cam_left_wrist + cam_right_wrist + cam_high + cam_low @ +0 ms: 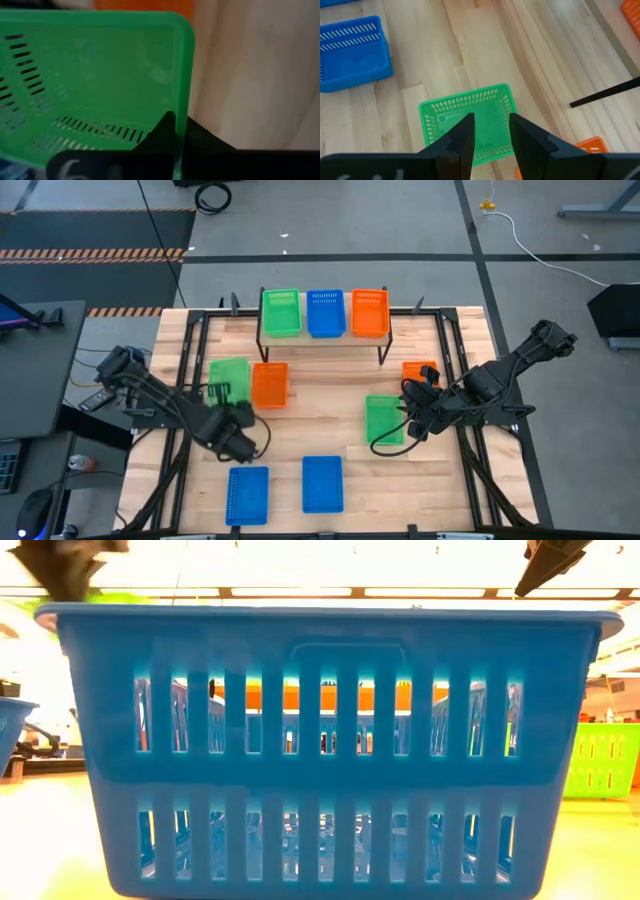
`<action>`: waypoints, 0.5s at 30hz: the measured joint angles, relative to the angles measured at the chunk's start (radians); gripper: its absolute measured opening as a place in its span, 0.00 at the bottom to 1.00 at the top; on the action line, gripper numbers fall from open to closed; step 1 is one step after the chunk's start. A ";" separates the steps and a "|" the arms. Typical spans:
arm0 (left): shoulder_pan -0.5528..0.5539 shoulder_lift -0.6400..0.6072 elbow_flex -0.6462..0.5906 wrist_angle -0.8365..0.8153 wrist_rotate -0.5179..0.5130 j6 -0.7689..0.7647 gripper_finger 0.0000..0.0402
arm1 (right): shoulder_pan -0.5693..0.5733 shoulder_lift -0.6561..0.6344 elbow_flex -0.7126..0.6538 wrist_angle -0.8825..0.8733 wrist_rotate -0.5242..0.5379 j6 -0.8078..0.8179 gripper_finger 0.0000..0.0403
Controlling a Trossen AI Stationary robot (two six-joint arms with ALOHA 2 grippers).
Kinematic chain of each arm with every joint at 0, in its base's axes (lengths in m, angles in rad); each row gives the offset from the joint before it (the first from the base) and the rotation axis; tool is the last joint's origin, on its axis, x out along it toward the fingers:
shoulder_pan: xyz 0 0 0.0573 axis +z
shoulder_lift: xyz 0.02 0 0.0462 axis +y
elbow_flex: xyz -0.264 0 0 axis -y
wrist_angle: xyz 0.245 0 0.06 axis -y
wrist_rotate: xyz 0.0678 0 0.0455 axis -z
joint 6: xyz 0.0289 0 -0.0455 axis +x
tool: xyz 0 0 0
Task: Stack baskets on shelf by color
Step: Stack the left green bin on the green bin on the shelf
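9 baskets (pixel 322 483) (3 green, 3 blue, 3 orange), 3 on shelf (pixel 322 340).

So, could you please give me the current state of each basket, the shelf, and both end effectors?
shelf: carries three baskets
shelf baskets: green, blue, orange, side by side
left green basket: rim gripped
left end effector: shut on that rim
right green basket: free on table
right end effector: open above it
front blue baskets: untouched
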 joint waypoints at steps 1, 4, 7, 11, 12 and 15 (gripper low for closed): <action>0.017 -0.011 0.022 0.010 -0.033 0.036 0.02 | 0.000 0.000 0.000 0.000 0.000 0.000 0.32; 0.074 -0.048 0.080 0.035 -0.118 0.105 0.02 | 0.000 0.000 0.000 0.001 0.000 0.000 0.32; 0.143 -0.059 0.108 0.025 -0.168 0.172 0.02 | 0.000 0.000 0.000 0.001 0.011 0.000 0.32; 0.236 -0.084 0.136 0.050 -0.188 0.321 0.02 | 0.000 0.000 0.000 0.001 0.017 -0.019 0.32; 0.260 -0.083 0.143 0.071 -0.187 0.363 0.02 | 0.000 0.000 0.000 0.001 0.022 -0.025 0.32; 0.339 -0.083 0.170 0.149 -0.177 0.515 0.02 | -0.001 0.000 -0.009 0.009 0.056 -0.037 0.32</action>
